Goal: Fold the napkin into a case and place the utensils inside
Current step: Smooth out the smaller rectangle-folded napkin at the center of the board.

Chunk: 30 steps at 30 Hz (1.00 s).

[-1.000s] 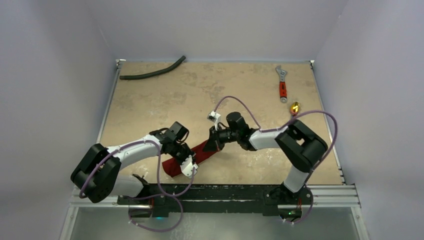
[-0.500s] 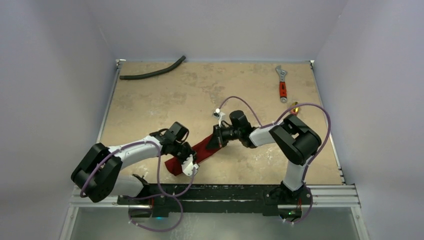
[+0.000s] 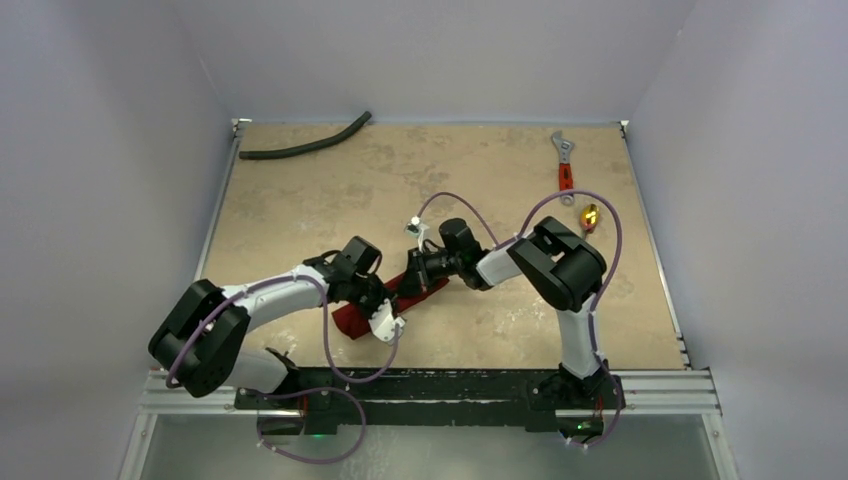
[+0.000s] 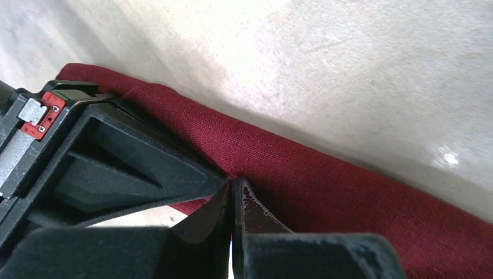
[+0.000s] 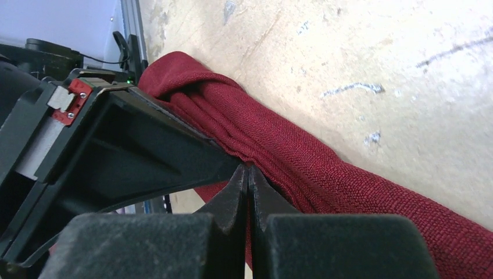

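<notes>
Presently the napkin (image 3: 412,296) lies as a narrow, slanted band close to the near edge of the worktop (image 3: 400,180), a little left of centre, with both arms bent low over it. On the left wrist view the left gripper (image 4: 232,189) has its jaws clenched, tips meeting on the long edge of the cloth, apparently to pin the near-left end so it cannot slide. On the right wrist view the right gripper (image 5: 249,172) is likewise clamped, its jaws pinching a bunched ridge of layers near the middle of the band; that grip looks meant to carry one end over the other and shorten the band into a pouch. The fold there is rumpled rather than flat, so the case does not look finished. One gold piece of the utensils (image 3: 590,215) sits near the right edge, well apart from the cloth and just beside the red-handled wrench (image 3: 565,172); I cannot tell which piece it is. A black hose (image 3: 305,146) lies by the far-left corner, uninvolved.
</notes>
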### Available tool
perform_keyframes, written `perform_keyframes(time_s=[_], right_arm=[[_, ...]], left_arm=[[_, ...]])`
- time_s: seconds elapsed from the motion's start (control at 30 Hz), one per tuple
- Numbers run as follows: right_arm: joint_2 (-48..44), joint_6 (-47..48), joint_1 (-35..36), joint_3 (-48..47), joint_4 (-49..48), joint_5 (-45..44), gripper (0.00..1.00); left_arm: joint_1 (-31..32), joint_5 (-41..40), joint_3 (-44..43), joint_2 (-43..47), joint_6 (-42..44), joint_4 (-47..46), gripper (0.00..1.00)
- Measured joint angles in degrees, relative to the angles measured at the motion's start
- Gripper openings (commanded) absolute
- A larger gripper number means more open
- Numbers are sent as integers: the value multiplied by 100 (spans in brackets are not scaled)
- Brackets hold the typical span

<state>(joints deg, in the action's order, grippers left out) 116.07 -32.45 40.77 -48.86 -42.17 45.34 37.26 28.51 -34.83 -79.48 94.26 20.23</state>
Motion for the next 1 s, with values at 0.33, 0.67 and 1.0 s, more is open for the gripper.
perform_keyframes(time_s=[0.33,0.67,1.0], right_arm=[[103,59,11,-267,275,-98,0],[-426,562,-151,-92,1008,-704,0],[-568,743,-15,-293,1390,-879,0]], left_arm=[[-11,-96,-496,540,-103,1934,0],[-289,-363,-286,275,109,2015,0],[-431,-319,-282,234,70,1738,0]])
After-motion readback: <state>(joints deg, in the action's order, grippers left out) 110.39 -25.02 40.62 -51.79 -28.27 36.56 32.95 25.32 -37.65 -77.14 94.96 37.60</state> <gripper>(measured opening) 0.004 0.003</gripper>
